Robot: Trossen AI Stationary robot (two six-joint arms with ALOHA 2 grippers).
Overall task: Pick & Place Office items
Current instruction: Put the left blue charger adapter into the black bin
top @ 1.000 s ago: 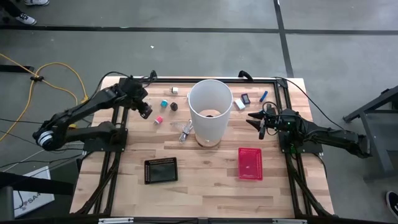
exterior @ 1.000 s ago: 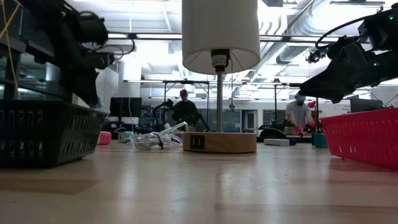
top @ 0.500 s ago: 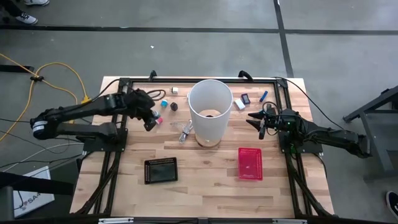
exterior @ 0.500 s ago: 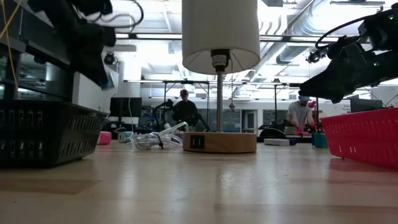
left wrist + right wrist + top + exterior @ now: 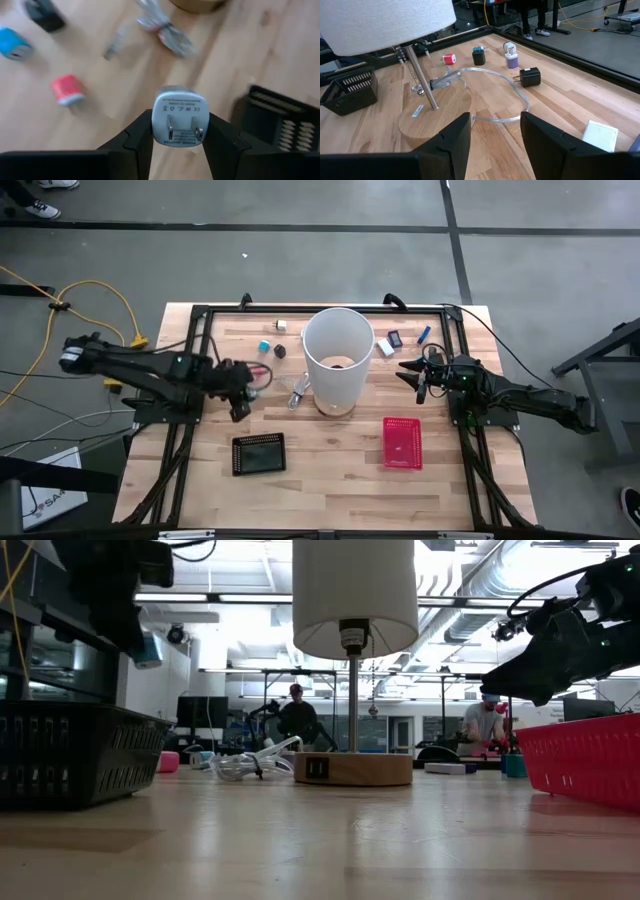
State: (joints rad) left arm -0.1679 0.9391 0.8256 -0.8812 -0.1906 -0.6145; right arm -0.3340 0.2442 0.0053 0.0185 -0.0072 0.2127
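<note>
Left arm: we note it stretched low across the table's left side, its left gripper (image 5: 179, 131) clamped on a white plug adapter (image 5: 179, 116) held clear of the surface. Right arm: we record it extended inward from the right edge, right gripper (image 5: 412, 375) raised, fingers parted.

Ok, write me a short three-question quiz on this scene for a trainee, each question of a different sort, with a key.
1. True or false: the left end effector is shut on a small light-grey plastic plug adapter with two metal prongs.
2. Multiple choice: what does the white cylindrical fabric lampshade stand over? A) a round wooden lamp base B) a red mesh basket C) a black tray
3. Fill in: the right end effector hangs with its fingers ____ and nothing between them.

Key: 1 true; 2 A; 3 open
</note>
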